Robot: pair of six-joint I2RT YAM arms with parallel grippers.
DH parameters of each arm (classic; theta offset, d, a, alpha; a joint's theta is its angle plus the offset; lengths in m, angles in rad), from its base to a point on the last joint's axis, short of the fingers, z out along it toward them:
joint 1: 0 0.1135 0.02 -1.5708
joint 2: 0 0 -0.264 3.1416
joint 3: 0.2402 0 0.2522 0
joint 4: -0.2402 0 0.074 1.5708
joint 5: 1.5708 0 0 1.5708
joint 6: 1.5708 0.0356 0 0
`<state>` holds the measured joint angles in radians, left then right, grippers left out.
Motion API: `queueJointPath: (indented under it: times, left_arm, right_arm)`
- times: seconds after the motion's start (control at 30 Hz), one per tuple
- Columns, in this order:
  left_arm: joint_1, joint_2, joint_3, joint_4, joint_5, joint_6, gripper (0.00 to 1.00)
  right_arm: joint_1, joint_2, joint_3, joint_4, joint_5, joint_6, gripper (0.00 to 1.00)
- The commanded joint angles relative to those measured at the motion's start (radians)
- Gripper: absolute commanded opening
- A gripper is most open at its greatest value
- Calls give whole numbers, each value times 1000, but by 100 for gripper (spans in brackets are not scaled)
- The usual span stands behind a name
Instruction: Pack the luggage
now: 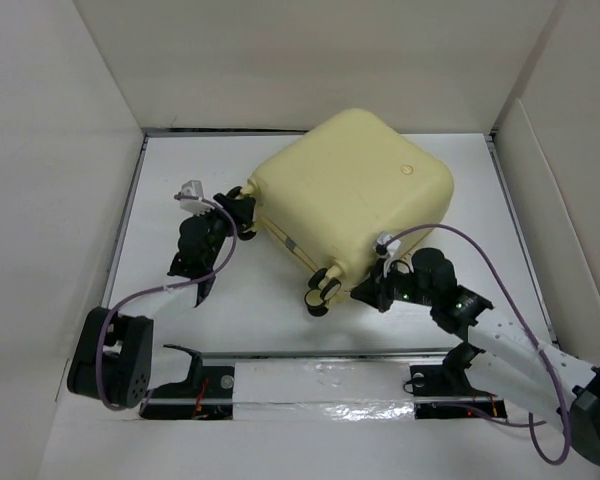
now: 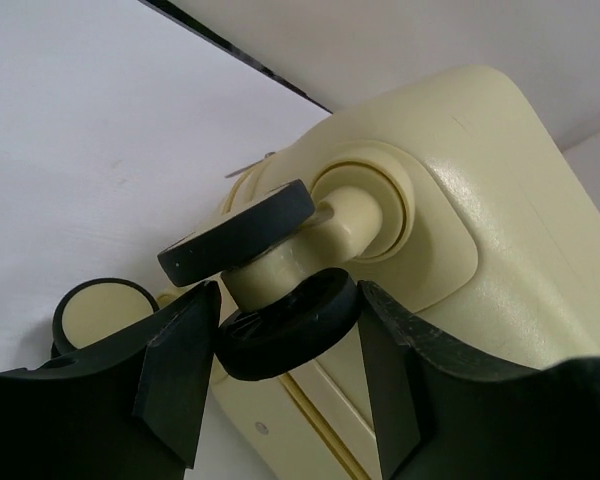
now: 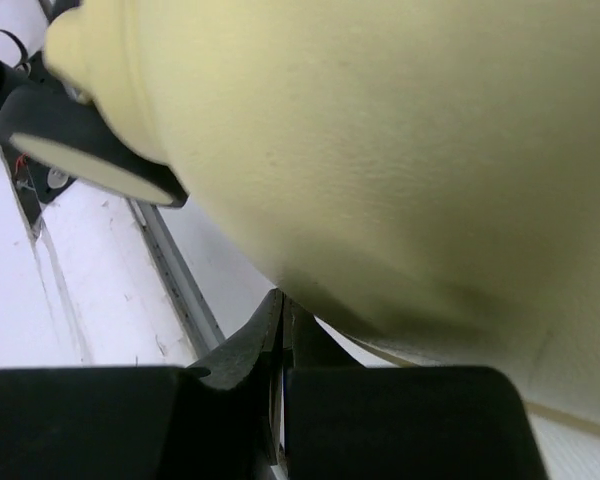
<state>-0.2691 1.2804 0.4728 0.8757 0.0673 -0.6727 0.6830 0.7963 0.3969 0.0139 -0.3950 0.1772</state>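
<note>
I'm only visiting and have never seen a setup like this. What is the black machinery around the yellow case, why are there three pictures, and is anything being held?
They are two robot arms, each ending in a two-finger gripper. The overhead picture looks down from a fixed camera; the other two come from small cameras on the arms' wrists.

On the white table lies a small pale-yellow suitcase, closed, walled in by white boards.

The left gripper has its fingers either side of one of the caster wheels, clasping it. The right gripper is shut, its tips at the suitcase's near corner beside another wheel; it does not appear to hold anything.
</note>
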Motion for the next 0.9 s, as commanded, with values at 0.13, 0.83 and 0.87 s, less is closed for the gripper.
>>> queueJointPath:
  times: [0.13,0.83,0.87]
  left_arm:
    - [-62,-242,-124,23,123,-22,0]
    - [-459,32,6,221,253,-34,5]
    - [-460,48,10,235,271,-41,15]
  right_arm:
    - [-313,153,253,239,-29,-124,0]
    - [-62,75,-179,454,286,124,0]
    - [-62,73,-168,430,298,111,0]
